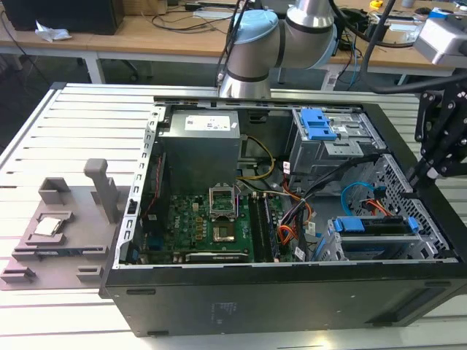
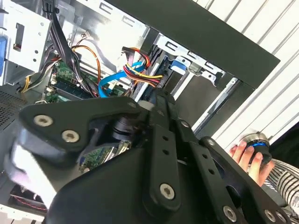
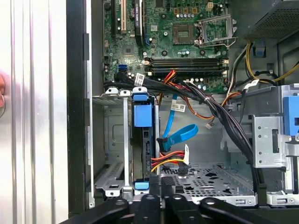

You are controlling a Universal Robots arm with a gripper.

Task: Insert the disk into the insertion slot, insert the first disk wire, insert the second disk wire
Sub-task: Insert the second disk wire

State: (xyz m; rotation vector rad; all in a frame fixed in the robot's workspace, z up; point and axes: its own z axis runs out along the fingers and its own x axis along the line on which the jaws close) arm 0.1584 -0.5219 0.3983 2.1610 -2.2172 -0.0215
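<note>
The disk point(image 3: 142, 140), in its blue carrier, sits on edge inside the insertion slot point(image 3: 113, 179), at the case's end on the exterior view's right. A blue data cable point(image 3: 180, 135) and a red-yellow power lead point(image 3: 168, 159) both run to its edge; whether either plug is fully home is hidden. The gripper point(image 1: 432, 157) hangs above the case's rim; its fingers are all but together. The risk, as I judge it: a black wire bundle point(image 3: 205, 100) crosses just beside the cage, so a descent could snag it and drag a half-seated plug loose. A person's hand point(image 2: 245, 156) rests beside the case, possibly within the arm's sweep
</note>
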